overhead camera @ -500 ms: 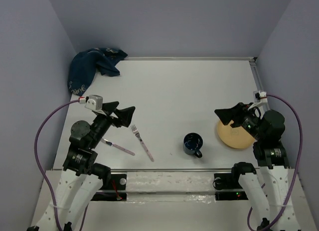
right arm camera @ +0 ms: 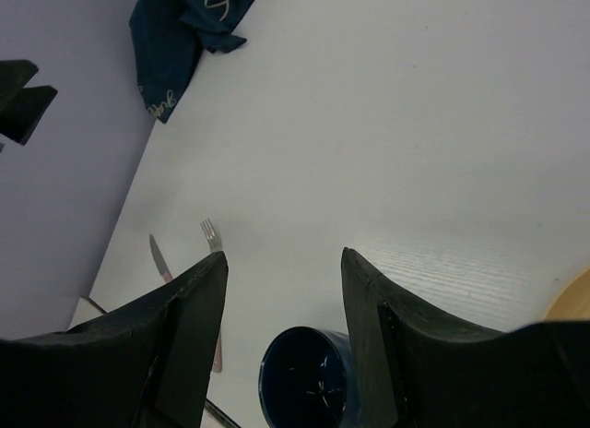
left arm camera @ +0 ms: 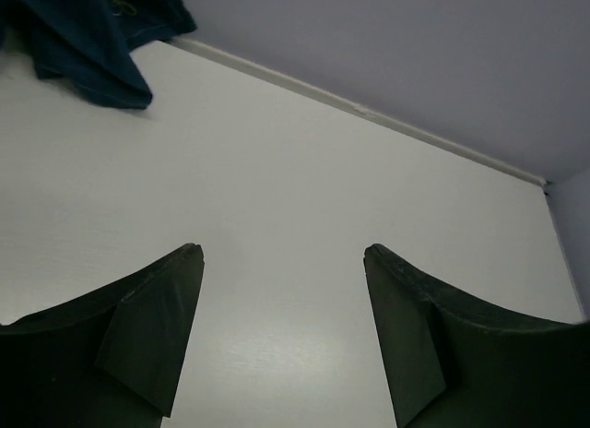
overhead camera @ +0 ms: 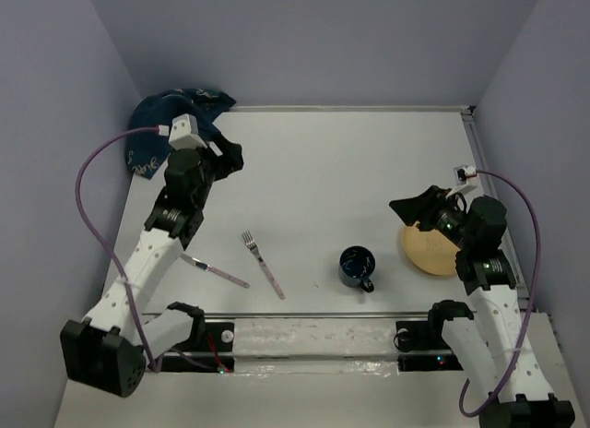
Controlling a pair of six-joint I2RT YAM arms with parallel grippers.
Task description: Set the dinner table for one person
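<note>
The white dinner table (overhead camera: 332,170) fills the top view. A pink-handled fork (overhead camera: 264,264) and knife (overhead camera: 214,270) lie near its front left. A dark blue mug (overhead camera: 357,267) stands front centre, a tan plate (overhead camera: 433,251) at the right. My left gripper (overhead camera: 232,157) is open and empty, raised near the dark blue cloth (overhead camera: 171,124); its wrist view shows bare table between the fingers (left arm camera: 152,326) and the cloth (left arm camera: 88,41) at top left. My right gripper (overhead camera: 410,209) is open and empty above the plate's left edge; its wrist view shows the mug (right arm camera: 309,377), fork (right arm camera: 211,234) and knife (right arm camera: 159,258).
Purple walls close in the table on the left, back and right. A metal rail (overhead camera: 477,156) runs along the right edge. The cloth sits bunched in the back left corner and also shows in the right wrist view (right arm camera: 184,31).
My left arm has swung back from above the knife toward the cloth. My right gripper has shifted slightly down and left over the plate. Objects have not moved.
</note>
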